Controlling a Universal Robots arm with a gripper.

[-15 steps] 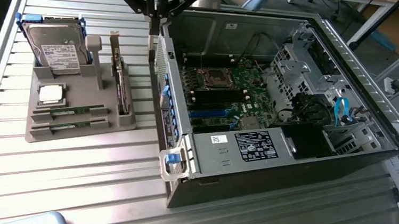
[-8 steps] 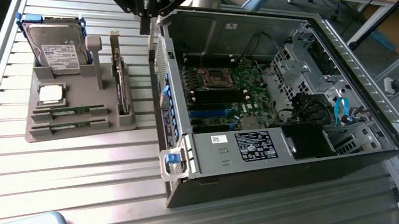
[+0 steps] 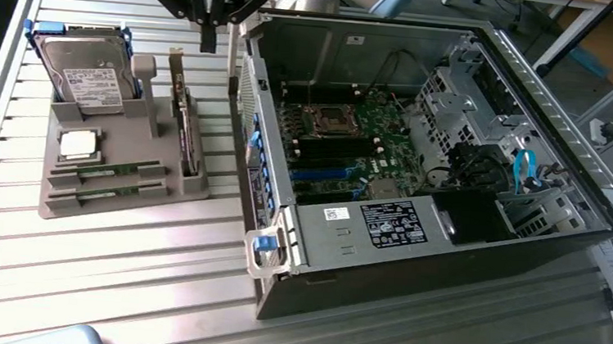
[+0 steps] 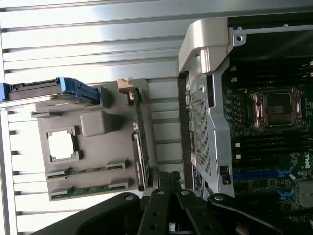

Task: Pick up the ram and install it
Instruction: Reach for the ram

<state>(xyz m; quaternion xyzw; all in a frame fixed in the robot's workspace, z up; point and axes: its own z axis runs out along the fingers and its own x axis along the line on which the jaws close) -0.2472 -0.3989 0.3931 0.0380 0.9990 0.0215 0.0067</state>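
Two alike lie flat in shallow slots at the near end of a matte grey moulded holder [image 3: 117, 210]: the farther ram [image 3: 107, 172] and the nearer ram [image 3: 103, 195]. Both are long, thin green strips with small dark chips, parallel and just apart; in the wrist view they show at [image 4: 88, 171] and [image 4: 87, 190]. Just beyond them a square silver processor chip [image 3: 79, 144] sits in its own recess. A boxy metal hard drive [image 3: 89, 81] in a blue frame leans at the holder's far end. A wider green expansion card [image 3: 186, 125] stands on edge along the holder's side on the exterior view's right.

The gripper [image 3: 207, 43] hangs empty at the far edge of the scene, its black fingers pressed together, above the strip between the holder and the open computer case [image 3: 312, 246]. It is well apart from both ram sticks.

The case's perforated sheet-metal wall rises just beside the holder, leaving a narrow lane. The ribbed aluminium table [image 3: 111, 288] lies bare and glossy on the near side. Inside the case, the green motherboard [image 3: 381, 137] lies flat under steel edges.
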